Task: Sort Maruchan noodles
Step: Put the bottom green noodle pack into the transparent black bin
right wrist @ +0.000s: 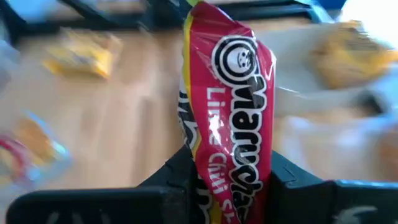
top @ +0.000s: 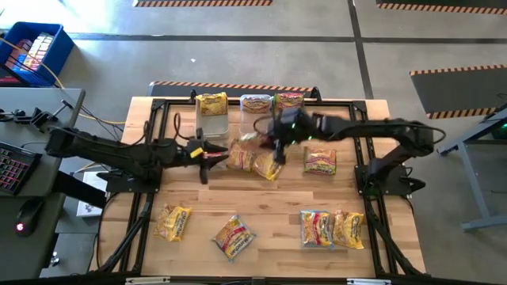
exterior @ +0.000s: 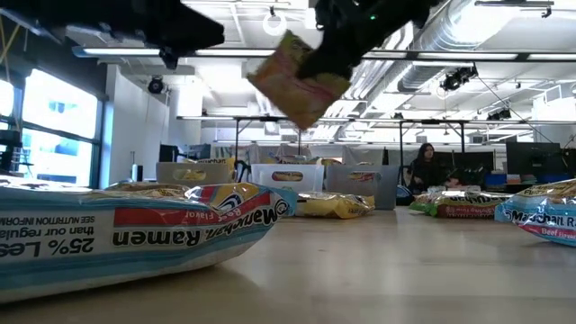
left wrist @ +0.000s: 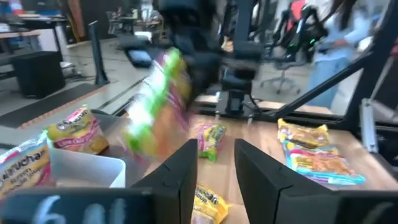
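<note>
Crinkly red-and-yellow plastic noodle packet [right wrist: 230, 112] sat clamped in the right end effector [right wrist: 231, 186]; left end effector [left wrist: 211, 171] gaped empty. Next, probably a bin drop.

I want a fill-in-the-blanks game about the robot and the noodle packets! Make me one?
1. The right gripper is shut on a Maruchan packet whose wrapper is mostly ____.
2. In the low view, that packet hangs in the ____, above the table.
3. The left gripper holds nothing, and its fingers are ____.
4. The packets standing in the bins are at the table's ____ edge.

Missing words: red; air; open; far
</note>
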{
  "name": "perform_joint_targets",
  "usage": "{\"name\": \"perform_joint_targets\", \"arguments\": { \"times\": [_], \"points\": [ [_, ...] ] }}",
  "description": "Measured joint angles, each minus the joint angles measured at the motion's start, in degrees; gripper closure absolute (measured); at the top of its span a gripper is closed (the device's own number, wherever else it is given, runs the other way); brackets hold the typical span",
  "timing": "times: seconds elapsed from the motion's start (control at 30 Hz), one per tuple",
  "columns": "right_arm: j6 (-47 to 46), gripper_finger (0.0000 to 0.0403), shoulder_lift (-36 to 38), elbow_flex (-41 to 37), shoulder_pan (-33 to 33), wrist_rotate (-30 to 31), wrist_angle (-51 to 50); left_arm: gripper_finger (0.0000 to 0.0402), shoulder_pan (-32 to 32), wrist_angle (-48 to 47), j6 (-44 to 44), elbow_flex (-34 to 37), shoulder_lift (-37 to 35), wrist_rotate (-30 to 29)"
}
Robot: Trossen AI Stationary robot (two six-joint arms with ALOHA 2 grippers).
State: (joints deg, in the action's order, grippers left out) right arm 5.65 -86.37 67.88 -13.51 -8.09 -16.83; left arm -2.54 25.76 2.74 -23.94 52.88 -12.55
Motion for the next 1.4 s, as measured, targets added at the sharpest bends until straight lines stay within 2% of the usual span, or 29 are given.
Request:
{"name": "perform_joint_targets", "arguments": {
  "times": [0.13, 0.27, 0.47, 0.6, 0.9, 1.13, 1.23, 1.4],
  "points": [
    [13.48, 0.0326, 0.09, 7.77, -7.44, 1.48, -15.8, 0.0327, 5.1, 6.27, 2.69, 4.36, -0.29, 8.87],
    [22.88, 0.0327, -2.73, 13.09, -14.8, 1.95, -24.52, 0.035, 9.33, 9.0, 4.59, 6.97, -0.08, 16.16],
    [33.92, 0.0328, -8.52, 16.6, -24.04, 1.54, -30.74, 0.0386, 12.19, 9.34, 5.78, 9.22, -0.04, 17.99],
    [38.87, 0.0328, -12.55, 16.83, -27.56, 0.99, -30.53, 0.04, 12.46, 9.3, 6.16, 9.9, -0.03, 18.01],
    [42.25, 0.0329, -20.39, 16.83, -28.82, 1.93, -30.63, 0.0401, 12.26, 9.26, 7.21, 10.07, -0.02, 18.01],
    [41.0, 0.0327, -22.57, 16.87, -28.83, 3.48, -29.03, 0.0401, 12.24, 9.22, 7.65, 10.07, -0.02, 17.94],
    [39.46, 0.0309, -22.58, 16.85, -28.83, 3.79, -27.25, 0.0401, 12.24, 9.23, 7.65, 10.07, -0.02, 17.9],
    [36.99, 0.0256, -22.58, 16.81, -28.77, 5.17, -25.35, 0.0401, 12.22, 8.87, 7.65, 10.07, -0.02, 17.9]
  ]
}}
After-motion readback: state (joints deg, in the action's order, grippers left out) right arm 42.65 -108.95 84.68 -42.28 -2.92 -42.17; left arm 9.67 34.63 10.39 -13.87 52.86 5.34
